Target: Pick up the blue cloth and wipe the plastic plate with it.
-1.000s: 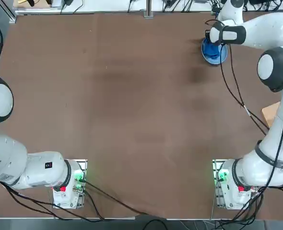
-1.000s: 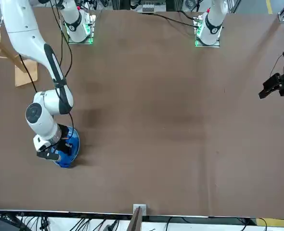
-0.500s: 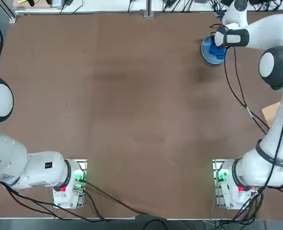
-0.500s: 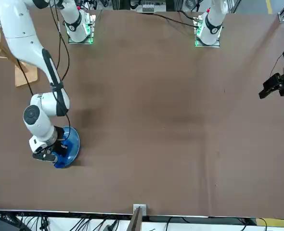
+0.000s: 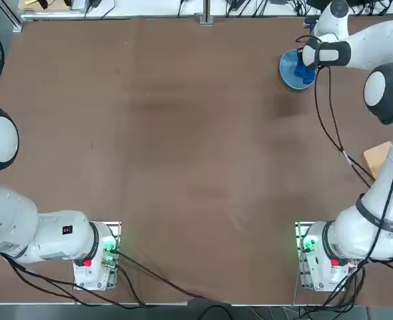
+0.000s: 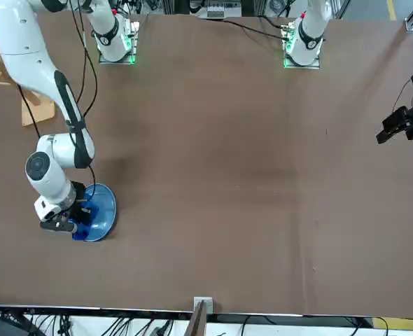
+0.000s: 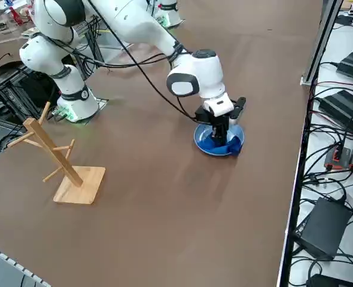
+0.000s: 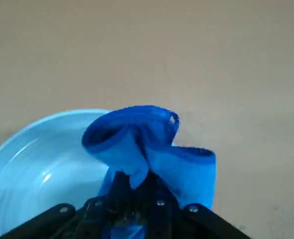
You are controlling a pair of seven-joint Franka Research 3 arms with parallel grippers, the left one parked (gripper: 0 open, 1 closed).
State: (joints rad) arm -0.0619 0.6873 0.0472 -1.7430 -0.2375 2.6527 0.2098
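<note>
Blue cloth [image 8: 149, 149], pinched in the right claw [image 8: 137, 191], has been dragged toward three o'clock across the plastic plate [image 5: 291, 69]; wiping is judged underway.

One cloth [image 7: 229, 143], blue, bunched, clamped in my right gripper [image 7: 219, 133] over the plate's edge.

One plate [image 6: 101, 207], pale blue, round, near the far right corner of the table [image 5: 183, 147].

One wooden rack [image 7: 60, 160] with pegs, standing at the table's right edge.

One table carrying all three.
</note>
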